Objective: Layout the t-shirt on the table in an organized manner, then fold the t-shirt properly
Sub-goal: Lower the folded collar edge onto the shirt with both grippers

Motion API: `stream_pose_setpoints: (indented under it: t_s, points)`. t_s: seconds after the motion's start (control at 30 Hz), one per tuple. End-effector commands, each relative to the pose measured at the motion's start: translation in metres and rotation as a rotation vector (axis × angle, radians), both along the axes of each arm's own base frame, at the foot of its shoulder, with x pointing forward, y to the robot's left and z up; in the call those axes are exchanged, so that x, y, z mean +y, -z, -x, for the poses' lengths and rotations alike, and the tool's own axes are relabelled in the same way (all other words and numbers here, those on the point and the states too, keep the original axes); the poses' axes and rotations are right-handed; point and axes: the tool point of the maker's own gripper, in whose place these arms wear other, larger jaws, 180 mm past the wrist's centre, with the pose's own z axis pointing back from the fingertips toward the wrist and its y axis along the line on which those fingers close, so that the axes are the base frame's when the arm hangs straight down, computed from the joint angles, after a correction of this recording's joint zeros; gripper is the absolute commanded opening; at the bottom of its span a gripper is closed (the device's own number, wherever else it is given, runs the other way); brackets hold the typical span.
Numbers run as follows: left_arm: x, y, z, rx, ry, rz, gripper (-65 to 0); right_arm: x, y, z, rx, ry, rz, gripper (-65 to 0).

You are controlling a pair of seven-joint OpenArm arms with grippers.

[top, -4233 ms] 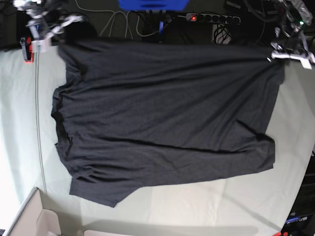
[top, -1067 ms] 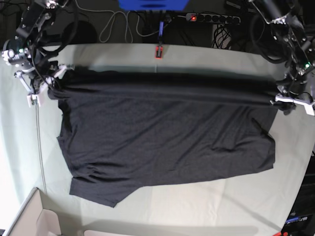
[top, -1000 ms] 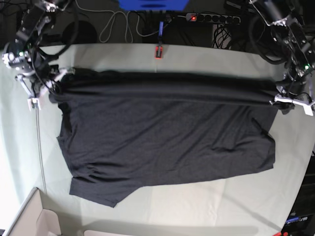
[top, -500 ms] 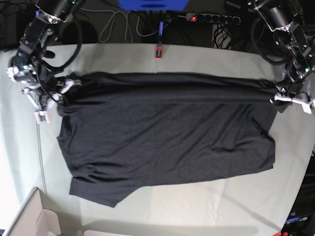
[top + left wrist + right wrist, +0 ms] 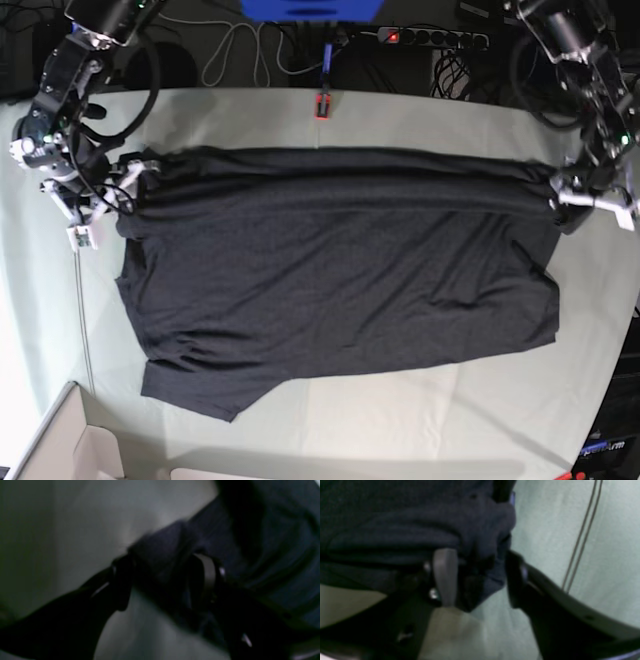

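The black t-shirt (image 5: 340, 280) lies spread flat on the table (image 5: 450, 420), plain side up, its far edge turned over into a long band. At the band's right end sits my left gripper (image 5: 565, 195). In the left wrist view that gripper (image 5: 162, 580) is open, a bunch of the t-shirt (image 5: 275, 530) lying loose between its fingers (image 5: 207, 575). At the band's left end my right gripper (image 5: 110, 190) stands over the shirt corner. In the right wrist view this gripper (image 5: 480, 585) is open too, dark cloth (image 5: 395, 517) hanging between its parted fingers (image 5: 445, 575).
A cardboard box (image 5: 60, 445) sits at the near left corner. A thin cable (image 5: 80, 300) runs along the table's left side. Behind the far edge are a red marker (image 5: 322, 104), a power strip (image 5: 430, 38) and loose cables.
Both grippers have gone from shut to open, releasing the shirt's corners. The turned-over far edge has slackened and settled onto the table. The body of the shirt has not moved.
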Motion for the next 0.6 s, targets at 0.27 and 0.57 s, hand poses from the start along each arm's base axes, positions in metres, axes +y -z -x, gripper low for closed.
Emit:
stream_pose_setpoints:
  t_s: [0.27, 0.57]
  points:
    - [0.016, -0.010, 0.006, -0.015, -0.002, -0.047, -27.2, -0.037, -0.014, 0.006, -0.046, 0.109, 0.029, -25.4]
    - [0.014, -0.062, -0.051, -0.166, 0.013, -0.083, -26.4, -0.036, -0.006, 0.016, -0.018, 0.108, 0.026, -25.5]
